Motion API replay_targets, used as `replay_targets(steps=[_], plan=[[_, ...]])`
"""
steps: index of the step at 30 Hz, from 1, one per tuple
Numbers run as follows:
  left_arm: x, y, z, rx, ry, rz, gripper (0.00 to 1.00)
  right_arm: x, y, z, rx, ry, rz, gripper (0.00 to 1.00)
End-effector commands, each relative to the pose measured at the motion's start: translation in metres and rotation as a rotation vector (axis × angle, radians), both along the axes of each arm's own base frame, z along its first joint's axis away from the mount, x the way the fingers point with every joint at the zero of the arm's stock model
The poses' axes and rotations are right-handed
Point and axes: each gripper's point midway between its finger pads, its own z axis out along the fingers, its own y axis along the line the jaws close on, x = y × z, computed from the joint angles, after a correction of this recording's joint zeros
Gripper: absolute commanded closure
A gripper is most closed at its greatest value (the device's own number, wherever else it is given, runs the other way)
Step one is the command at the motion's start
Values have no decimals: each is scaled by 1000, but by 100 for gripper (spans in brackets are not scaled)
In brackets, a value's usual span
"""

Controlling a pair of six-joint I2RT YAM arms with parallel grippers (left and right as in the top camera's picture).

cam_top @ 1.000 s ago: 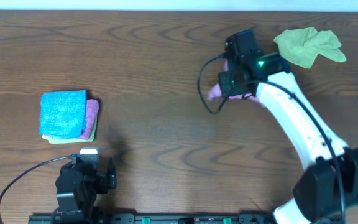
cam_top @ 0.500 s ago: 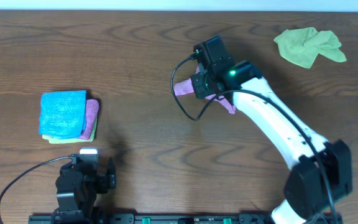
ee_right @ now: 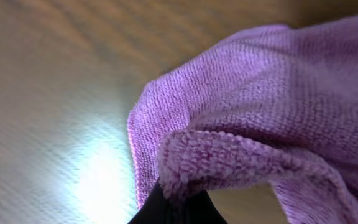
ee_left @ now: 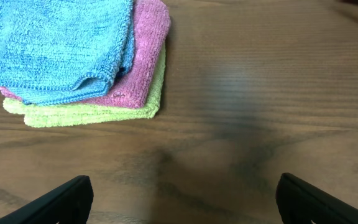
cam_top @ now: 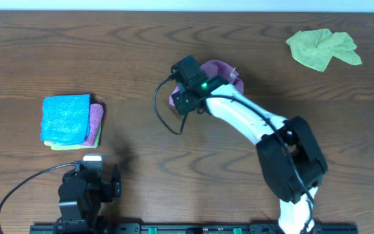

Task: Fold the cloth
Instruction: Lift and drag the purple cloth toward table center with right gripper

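Note:
A purple cloth lies near the table's middle, mostly under my right arm. My right gripper is shut on the cloth's edge and holds it above the wood; the right wrist view shows the purple cloth bunched in the jaws. My left gripper is open and empty, low at the near left edge of the table. A stack of folded cloths, blue on pink on yellow-green, lies just beyond it.
A crumpled green cloth lies at the far right. The right arm's black cable loops left of the gripper. The left arm's base sits at the near left edge.
My right gripper has moved left across the table, dragging the purple cloth with it from near the green cloth to the table's middle. The left arm has not moved.

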Motion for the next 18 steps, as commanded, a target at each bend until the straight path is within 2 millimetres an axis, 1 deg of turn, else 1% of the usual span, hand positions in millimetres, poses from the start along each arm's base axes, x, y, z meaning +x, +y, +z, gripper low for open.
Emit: replay_targets(steps=[1,2,4,6,8,9,11,13,15,16,17,18], plan=[[-7,2,-20,7,64,10,5,-14,22,-2,29,20,32,91],[-7,2,-20,6,64,9,5,-18,27,-2,29,20,44,85],[-7,2,-20,6,64,9,5,-25,33,-2,27,23,64,77],[-7,2,-20,6,64,9,5,-35,40,-3,19,36,87,67],[-7,2,-20,5,63,9,5,-46,45,-5,15,53,104,50],[-7,1,-20,3,63,5,5,-51,48,-5,15,64,116,45],[-6,-2,-19,-9,57,-8,5,-61,53,-6,20,91,138,26],[-2,-8,-15,-30,35,-35,5,-68,54,-7,24,117,144,15],[0,-16,-11,-60,16,-74,5,-73,55,-5,35,141,132,8],[2,-22,-9,-80,4,-101,5,-76,56,-1,57,157,135,3],[3,-27,-7,-97,-5,-125,5,-77,56,4,72,162,137,1],[4,-31,-5,-110,-14,-144,5,-76,56,10,86,159,136,1]])
